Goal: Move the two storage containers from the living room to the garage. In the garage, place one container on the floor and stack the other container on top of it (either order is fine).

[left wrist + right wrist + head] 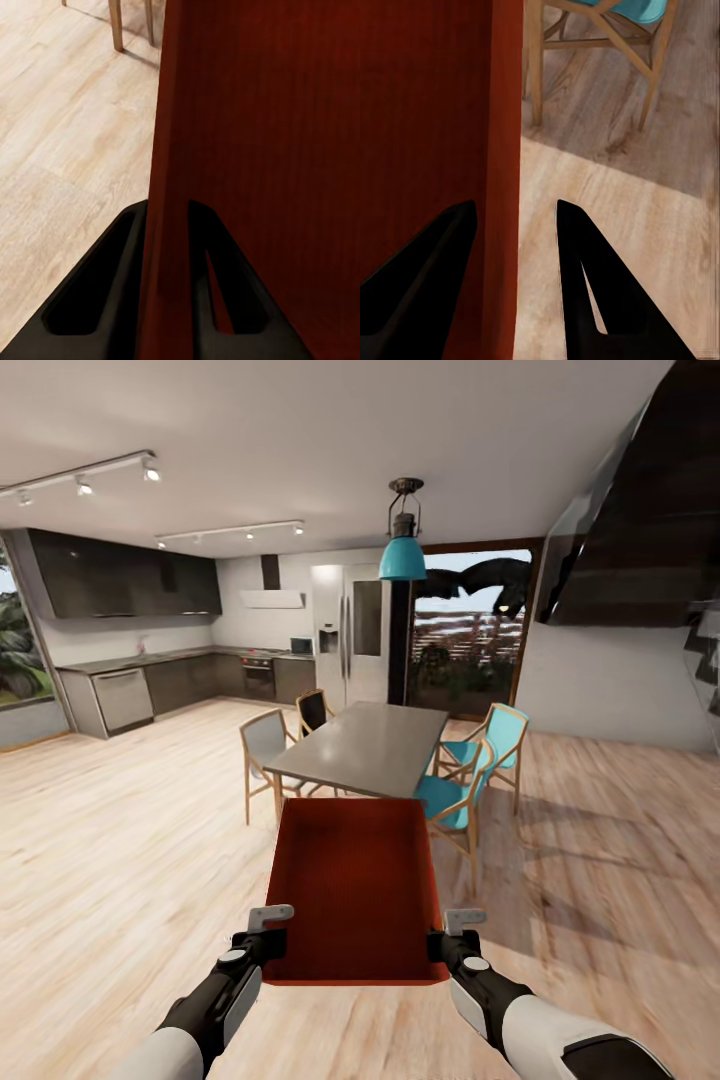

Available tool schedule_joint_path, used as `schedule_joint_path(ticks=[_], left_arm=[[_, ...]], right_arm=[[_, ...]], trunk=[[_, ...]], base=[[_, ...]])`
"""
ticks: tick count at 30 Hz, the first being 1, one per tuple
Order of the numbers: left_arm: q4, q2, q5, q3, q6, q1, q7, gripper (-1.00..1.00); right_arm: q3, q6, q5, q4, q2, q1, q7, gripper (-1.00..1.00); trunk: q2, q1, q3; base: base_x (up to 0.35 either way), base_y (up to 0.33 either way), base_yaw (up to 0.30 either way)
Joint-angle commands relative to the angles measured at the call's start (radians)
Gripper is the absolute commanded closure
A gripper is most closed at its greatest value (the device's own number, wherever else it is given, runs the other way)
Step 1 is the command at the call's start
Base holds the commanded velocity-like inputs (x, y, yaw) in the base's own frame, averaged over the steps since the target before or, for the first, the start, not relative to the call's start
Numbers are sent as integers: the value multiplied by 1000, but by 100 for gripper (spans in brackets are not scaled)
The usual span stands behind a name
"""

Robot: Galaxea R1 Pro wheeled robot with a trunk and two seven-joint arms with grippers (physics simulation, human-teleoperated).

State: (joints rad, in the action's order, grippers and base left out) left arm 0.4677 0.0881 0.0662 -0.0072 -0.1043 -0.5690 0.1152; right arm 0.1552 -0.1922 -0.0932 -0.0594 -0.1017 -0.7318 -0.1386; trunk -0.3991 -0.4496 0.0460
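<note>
One orange-red storage container carried over light wood plank floor, a dining table directly ahead.

Four chairs ring the table: two teal, two grey or dark; kitchen cabinets and a fridge stand beyond. The left end effector pinches the container's left wall between its fingers, the right end effector straddles the right wall, both at the near corners.

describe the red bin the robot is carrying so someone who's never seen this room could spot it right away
Find the grey dining table mid-room. Just before its near end, the storage container hangs above the wood floor, the left tool and right tool each gripping a side wall. It is the one orange-red open-top bin here.
</note>
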Motion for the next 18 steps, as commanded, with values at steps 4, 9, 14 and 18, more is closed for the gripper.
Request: schedule_joint_path(ticks=[4,9,14,18], left_arm=[[4,1,-8,18,-6,0,7,100],[1,1,-8,18,-6,0,7,100],[-3,1,-4,19,-6,0,6,100],[-3,-1,11,19,-6,0,7,100]], right_arm=[[-22,-1,-5,1,-1,0,0,100],[-22,-1,-5,1,-1,0,-1,100],[-22,0,-5,1,-1,0,-1,100],[-22,0,-5,1,-1,0,0,100]], trunk=[[-1,0,0],[-1,0,0],[-1,0,0],[-1,0,0]], base=[[0,0,-243],[0,0,-243],[0,0,-244],[0,0,-243]])
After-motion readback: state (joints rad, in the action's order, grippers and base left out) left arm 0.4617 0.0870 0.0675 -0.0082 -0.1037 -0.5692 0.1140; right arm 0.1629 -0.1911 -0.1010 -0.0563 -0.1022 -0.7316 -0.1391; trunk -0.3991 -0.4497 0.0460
